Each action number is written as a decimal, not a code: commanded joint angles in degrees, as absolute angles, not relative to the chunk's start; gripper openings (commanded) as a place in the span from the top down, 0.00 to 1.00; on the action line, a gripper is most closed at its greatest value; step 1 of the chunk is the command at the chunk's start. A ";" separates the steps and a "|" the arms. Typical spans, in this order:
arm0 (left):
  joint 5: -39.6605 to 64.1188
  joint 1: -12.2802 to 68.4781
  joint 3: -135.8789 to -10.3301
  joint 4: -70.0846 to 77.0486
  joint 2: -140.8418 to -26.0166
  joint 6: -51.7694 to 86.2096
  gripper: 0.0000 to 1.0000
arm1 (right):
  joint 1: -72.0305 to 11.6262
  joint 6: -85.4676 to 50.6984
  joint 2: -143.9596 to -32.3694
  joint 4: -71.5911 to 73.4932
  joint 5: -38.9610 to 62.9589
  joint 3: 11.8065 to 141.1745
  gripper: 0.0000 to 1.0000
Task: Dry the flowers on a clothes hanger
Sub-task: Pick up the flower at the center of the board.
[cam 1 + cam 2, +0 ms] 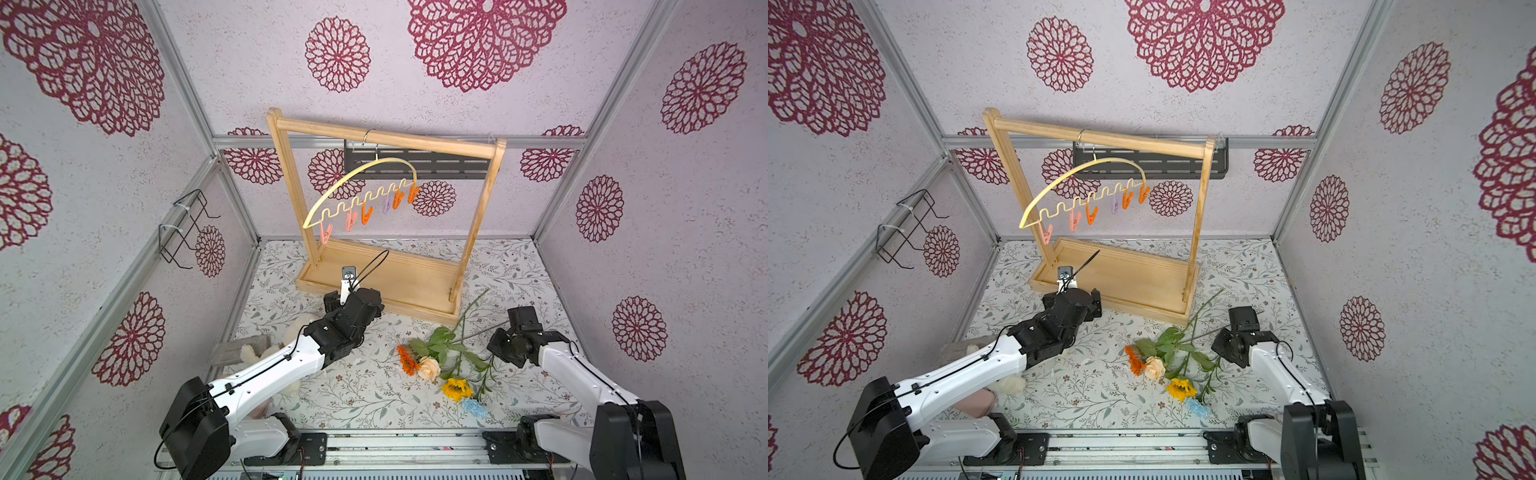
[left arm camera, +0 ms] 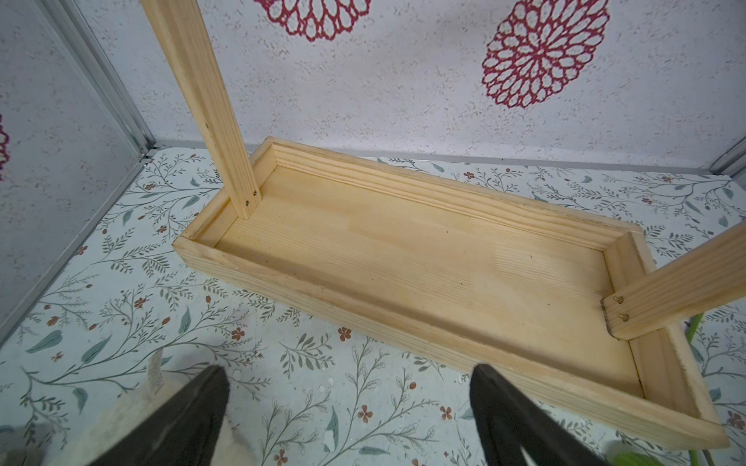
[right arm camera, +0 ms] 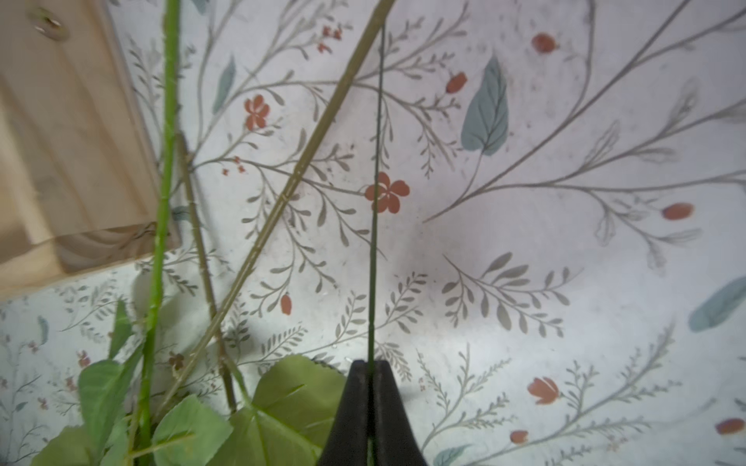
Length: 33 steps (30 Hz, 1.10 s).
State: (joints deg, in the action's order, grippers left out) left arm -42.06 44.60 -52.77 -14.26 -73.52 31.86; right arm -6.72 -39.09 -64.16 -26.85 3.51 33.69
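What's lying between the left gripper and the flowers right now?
Only printed mat with a few small pale flecks, seen in both top views. The left gripper is open near the wooden rack base; the flowers lie apart from it.

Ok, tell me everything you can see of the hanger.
The hanger is thin and pale yellow and looks like plastic. It has an arched top and a wavy bottom bar. Its metal hook sits over the top bar of the wooden rack, so it hangs free above the rack's base. In both top views it looks slanted, the end toward the left arm's side lower. Six pegs dangle from the wavy bar: two pink, three orange, one lilac. They hold nothing. Only the rack touches the hanger.
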 commanded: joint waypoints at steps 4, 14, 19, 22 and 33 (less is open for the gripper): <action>-23.90 45.26 -57.57 -8.87 -72.69 26.06 0.00 | -6.50 -37.70 -52.21 -25.11 9.35 33.70 1.00; -12.46 45.26 -65.43 -15.04 -75.50 22.76 0.05 | -6.49 -35.93 -48.60 -25.36 7.51 34.74 1.00; -13.05 45.26 -65.48 -12.51 -76.52 21.67 0.02 | -6.50 -35.80 -49.22 -26.10 0.90 37.03 1.00; -13.95 45.29 -66.56 -13.05 -77.65 20.81 0.00 | -6.26 -41.35 -50.33 -33.64 -10.58 40.63 1.00; -14.32 45.26 -66.70 -12.79 -78.40 21.37 0.01 | 0.91 -47.26 -53.50 -44.97 -19.35 44.60 1.00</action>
State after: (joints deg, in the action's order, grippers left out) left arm -14.20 44.64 -65.87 -13.13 -78.06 21.45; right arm -1.32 -43.94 -54.78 -41.34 -14.85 43.53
